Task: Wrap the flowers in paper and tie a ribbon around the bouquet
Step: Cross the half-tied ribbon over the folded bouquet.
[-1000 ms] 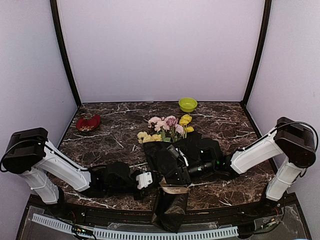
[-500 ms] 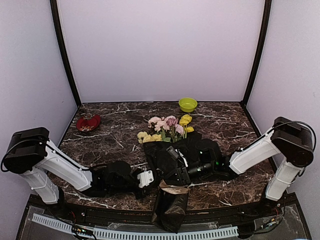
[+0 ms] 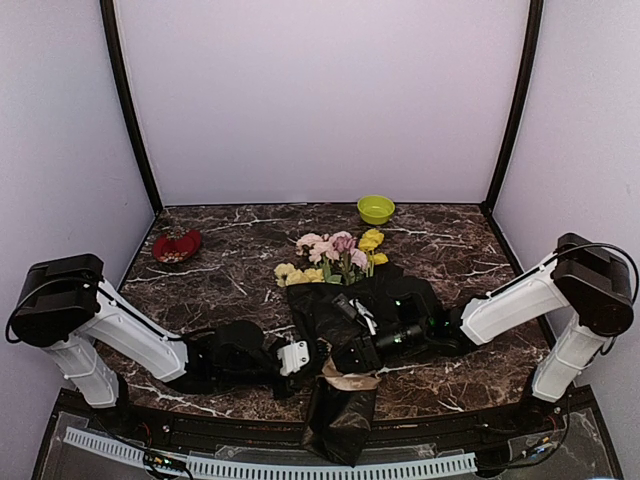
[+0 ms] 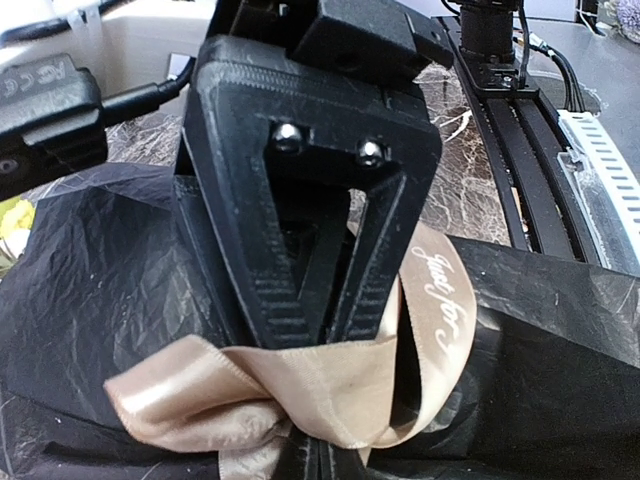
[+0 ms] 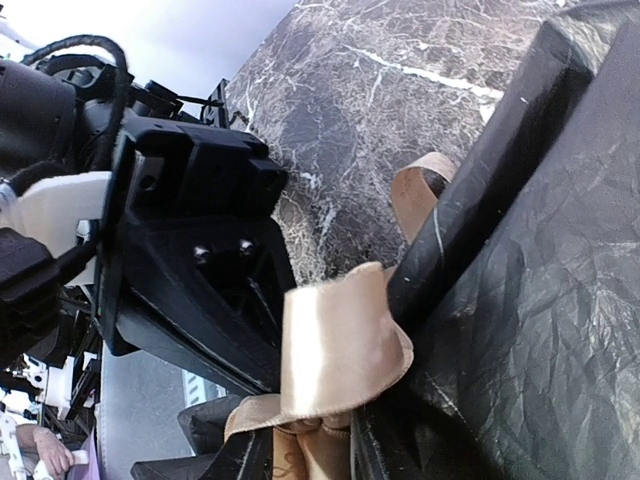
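Dark marbled table [image 3: 230,270], lilac walls behind. Nearest is the tail of the black paper [image 3: 340,425], hung over the front edge. Above it the tan ribbon [image 4: 300,385] is looped at the narrowed waist of the bouquet [image 3: 320,310] and pinched between the pressed-together fingers of the left gripper [image 4: 318,440]. Right gripper [image 3: 358,348]: one finger laid against the loop — partly open. Flowers [image 3: 335,255] project farthest back. Risk noted: the loop may be slackened or slipped off the waist if pulled unevenly.

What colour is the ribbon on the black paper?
The ribbon is shiny beige-tan with white cursive writing; the left wrist view shows it best.
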`<state>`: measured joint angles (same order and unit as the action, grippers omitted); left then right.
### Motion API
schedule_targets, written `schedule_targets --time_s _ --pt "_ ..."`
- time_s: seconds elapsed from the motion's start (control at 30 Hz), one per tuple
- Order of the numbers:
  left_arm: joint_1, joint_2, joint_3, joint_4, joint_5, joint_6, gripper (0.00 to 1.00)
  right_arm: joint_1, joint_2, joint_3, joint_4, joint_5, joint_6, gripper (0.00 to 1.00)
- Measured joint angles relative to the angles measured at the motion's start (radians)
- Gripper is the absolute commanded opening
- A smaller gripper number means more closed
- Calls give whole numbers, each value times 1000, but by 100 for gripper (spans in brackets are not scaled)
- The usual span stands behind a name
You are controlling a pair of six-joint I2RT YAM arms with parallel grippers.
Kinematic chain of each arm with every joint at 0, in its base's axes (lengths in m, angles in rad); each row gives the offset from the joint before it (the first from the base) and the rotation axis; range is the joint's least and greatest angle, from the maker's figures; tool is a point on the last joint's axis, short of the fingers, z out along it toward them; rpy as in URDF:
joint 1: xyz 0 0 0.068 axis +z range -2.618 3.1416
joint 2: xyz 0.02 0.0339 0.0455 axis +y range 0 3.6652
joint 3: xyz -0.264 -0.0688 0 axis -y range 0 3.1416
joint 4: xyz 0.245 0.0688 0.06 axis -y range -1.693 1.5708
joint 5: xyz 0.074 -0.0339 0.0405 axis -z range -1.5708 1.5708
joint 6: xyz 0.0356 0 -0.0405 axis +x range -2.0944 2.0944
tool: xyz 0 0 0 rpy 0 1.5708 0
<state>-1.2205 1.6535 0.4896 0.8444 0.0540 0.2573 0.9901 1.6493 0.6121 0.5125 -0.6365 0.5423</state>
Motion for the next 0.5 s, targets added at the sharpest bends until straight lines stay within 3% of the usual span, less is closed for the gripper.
schedule_targets --time_s 0.17,0.4,0.5 --pt "0 6 4 1 10 -7 0 0 0 -3 50 -23 32 29" --pt "0 11 13 19 14 -17 0 4 0 -4 93 -34 62 15" --pt "0 11 13 27 13 -25 0 4 0 -4 90 -32 60 22"
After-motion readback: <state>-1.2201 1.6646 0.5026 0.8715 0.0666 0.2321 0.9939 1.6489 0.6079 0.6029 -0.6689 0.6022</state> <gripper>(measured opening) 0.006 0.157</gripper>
